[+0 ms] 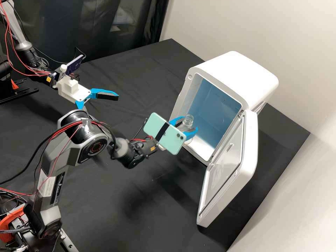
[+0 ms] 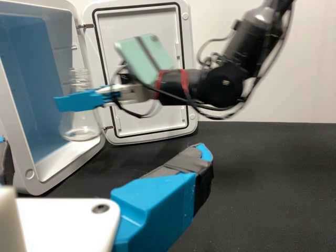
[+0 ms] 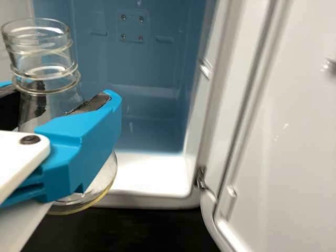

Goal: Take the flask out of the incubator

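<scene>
Right gripper point(image 1: 184, 126) clamped just below flask point(image 3: 42, 52) neck, I think; base is right at incubator point(image 1: 238, 73) sill, could clip and slip.

Blue-lined white incubator point(image 1: 241, 75), clear flask point(image 1: 188, 120)

Wide-open door point(image 1: 225, 164) beside incubator point(image 1: 238, 75) mouth
</scene>
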Controlling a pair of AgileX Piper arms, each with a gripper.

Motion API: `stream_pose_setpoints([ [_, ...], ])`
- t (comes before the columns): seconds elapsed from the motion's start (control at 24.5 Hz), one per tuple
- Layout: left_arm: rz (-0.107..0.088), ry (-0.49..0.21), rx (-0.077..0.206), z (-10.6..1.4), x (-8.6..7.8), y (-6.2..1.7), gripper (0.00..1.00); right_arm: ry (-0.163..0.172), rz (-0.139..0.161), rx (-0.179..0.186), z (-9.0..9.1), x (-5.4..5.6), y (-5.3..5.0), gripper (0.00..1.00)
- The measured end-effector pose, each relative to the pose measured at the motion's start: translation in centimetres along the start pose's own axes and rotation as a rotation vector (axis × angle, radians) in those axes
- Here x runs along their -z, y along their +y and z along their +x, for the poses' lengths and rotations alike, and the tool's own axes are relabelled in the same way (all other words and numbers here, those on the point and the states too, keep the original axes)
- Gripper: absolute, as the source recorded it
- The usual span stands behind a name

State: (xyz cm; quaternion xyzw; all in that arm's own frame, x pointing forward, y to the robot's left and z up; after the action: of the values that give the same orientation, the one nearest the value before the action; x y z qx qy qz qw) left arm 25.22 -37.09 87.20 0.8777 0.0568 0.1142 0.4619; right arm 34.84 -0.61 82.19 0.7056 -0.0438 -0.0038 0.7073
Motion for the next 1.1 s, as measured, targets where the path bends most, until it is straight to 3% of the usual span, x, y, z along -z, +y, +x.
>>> stream_pose_setpoints([
  [0.04,0.0,0.0,-0.001,0.0,0.0,0.02,1.0,0.002,0.007,-0.001,-0.7,-0.4,0.0,0.0],
  [0.12,0.001,-0.001,-0.007,-0.4,-0.1,0.2,1.0,-0.009,0.055,-0.038,-2.6,-1.3,0.6,0.0],
  [0.24,0.003,-0.003,-0.016,-0.5,-0.2,0.42,1.0,-0.019,0.075,-0.043,-4.3,-2.0,0.9,0.0],
  [0.37,0.003,-0.003,-0.016,-0.5,-0.2,0.43,1.0,-0.023,0.077,-0.001,-6.1,-2.4,0.5,0.0],
  [0.49,0.003,-0.003,-0.016,-0.5,-0.2,0.43,1.0,-0.025,0.07,0.027,-6.8,-2.6,0.3,0.0],
  [0.82,0.004,-0.004,-0.024,-0.6,-0.2,0.63,1.0,-0.063,0.1,0.072,-8.3,-3.5,-0.5,0.0],
  [1.1,0.004,-0.004,-0.024,-0.6,-0.2,0.63,1.0,-0.112,0.11,0.144,-8.7,-4.7,-2.5,0.0],
])
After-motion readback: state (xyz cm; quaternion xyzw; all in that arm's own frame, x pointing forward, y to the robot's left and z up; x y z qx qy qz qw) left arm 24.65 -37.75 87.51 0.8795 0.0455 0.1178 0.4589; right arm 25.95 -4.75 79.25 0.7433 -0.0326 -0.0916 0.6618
